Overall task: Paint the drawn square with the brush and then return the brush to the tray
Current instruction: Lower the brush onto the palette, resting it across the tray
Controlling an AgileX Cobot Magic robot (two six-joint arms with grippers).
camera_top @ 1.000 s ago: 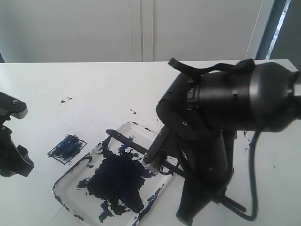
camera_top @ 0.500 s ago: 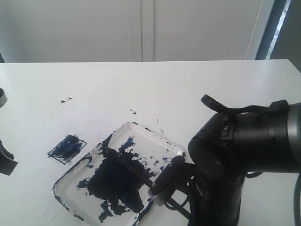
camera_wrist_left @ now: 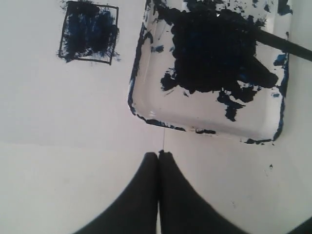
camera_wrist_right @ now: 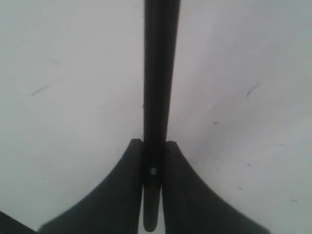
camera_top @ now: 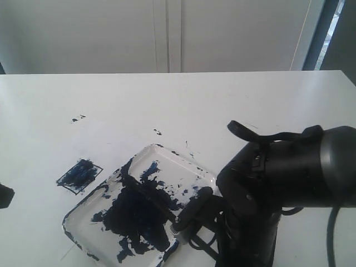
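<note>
the right gripper (camera_wrist_right: 155, 148) is clamping the brush (camera_wrist_left: 285, 45), angling its tip down over the tray (camera_top: 167, 151), probably to release it since the drawn square (camera_top: 79, 173) is showing blue, while the left gripper (camera_wrist_left: 158, 157) is idling pinched together, empty.

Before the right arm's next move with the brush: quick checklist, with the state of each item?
1. Square filled: ok. The drawn square is mostly dark blue inside its outline.
2. Grip on brush: ok. The right gripper is shut on the brush.
3. Brush over tray: ok. In the exterior view it slants over the tray, across the paint blot.
4. Brush resting on the tray floor: cannot tell.
5. Left gripper clear: ok. The left gripper is shut, empty and outside the tray's rim.
</note>
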